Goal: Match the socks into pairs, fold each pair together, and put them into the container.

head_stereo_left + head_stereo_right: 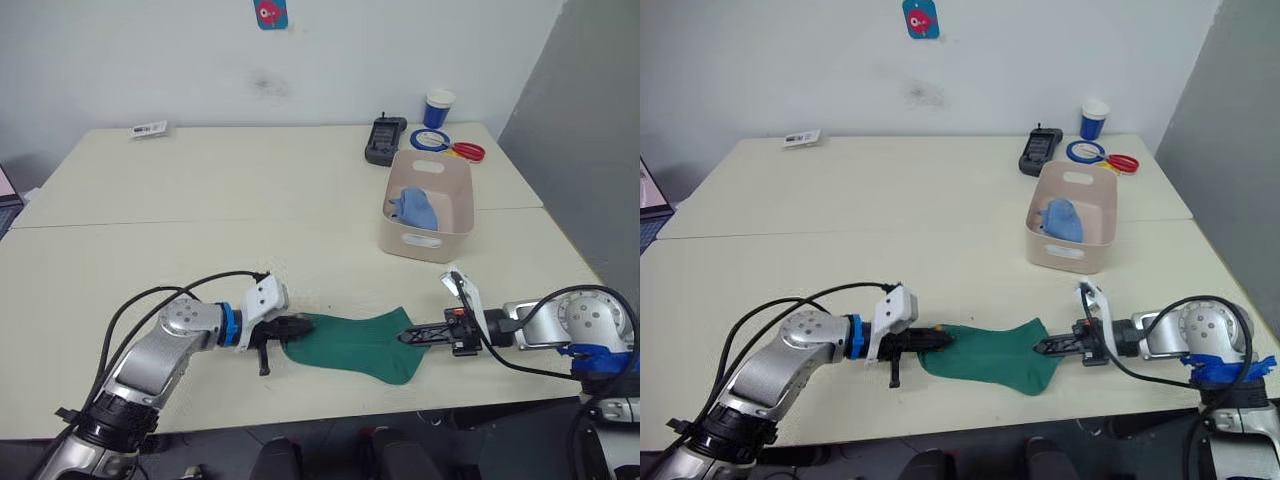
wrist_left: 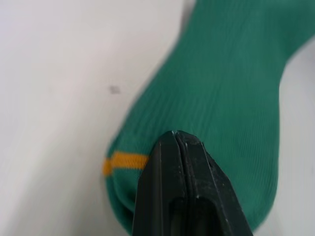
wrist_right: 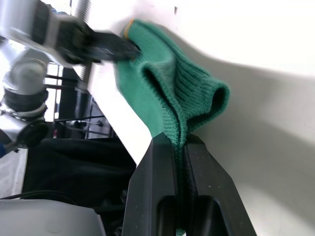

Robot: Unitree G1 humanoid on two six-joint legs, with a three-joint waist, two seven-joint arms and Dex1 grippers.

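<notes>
**Green sock stretched between my two hands**

I hold the dark green sock at both ends, near the front edge of the desk, with the cuff end lifted off it. My left fingers are clenched on the toe end, at about 9 o'clock of the sock; in the left wrist view the two black fingers are pressed tight together on the fabric, just beside the small yellow mark. My right fingers are clamped on the ribbed cuff at about 3 o'clock of the sock, and the right wrist view shows the cuff edge pinched between them, with the cloth bunching up just past the tips.

The pink-beige container stands up the desk, at roughly 1 o'clock from the sock and well apart from it. A light blue sock bundle lies inside it. Beyond the bin, near the far right corner, are a black device, a blue-and-white paper cup, a roll of blue tape and red-handled scissors. A small white card lies at the far left edge.
</notes>
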